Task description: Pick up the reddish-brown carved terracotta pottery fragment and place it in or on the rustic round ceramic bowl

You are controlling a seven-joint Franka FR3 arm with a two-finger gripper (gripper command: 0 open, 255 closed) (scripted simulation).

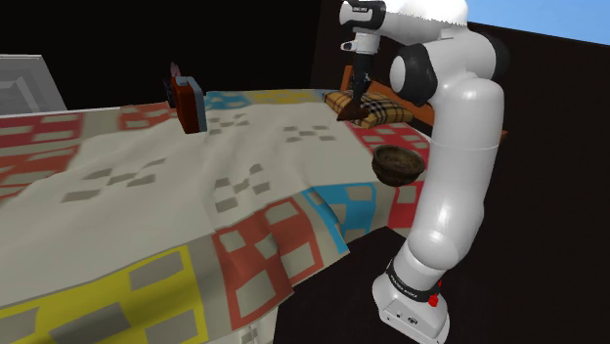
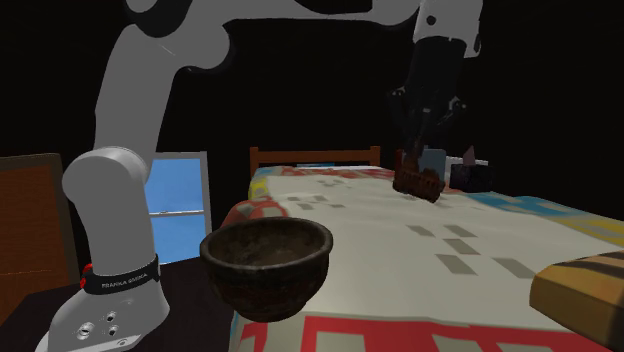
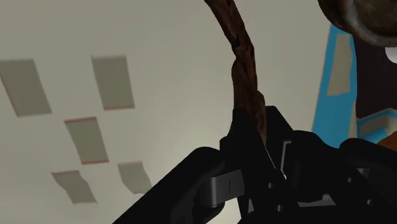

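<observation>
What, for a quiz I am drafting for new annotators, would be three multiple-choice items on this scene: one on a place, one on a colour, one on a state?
1. Where does the bowl stand?
A. on the floor
B. on the patchwork quilt, near its edge beside the arm
C. on the robot's stand

2. What colour is the pottery fragment?
A. reddish brown
B. bright blue
C. white

3. How is the gripper?
A. open, well away from the fragment
B. shut on nothing
C. shut on the fragment

Answers:
1 B: the shoulder view shows the bowl on the quilt by the white arm.
2 A: the wrist view shows a reddish-brown piece running out from the fingers.
3 C: in the wrist view the black fingers clasp the fragment's near end between them.
</observation>
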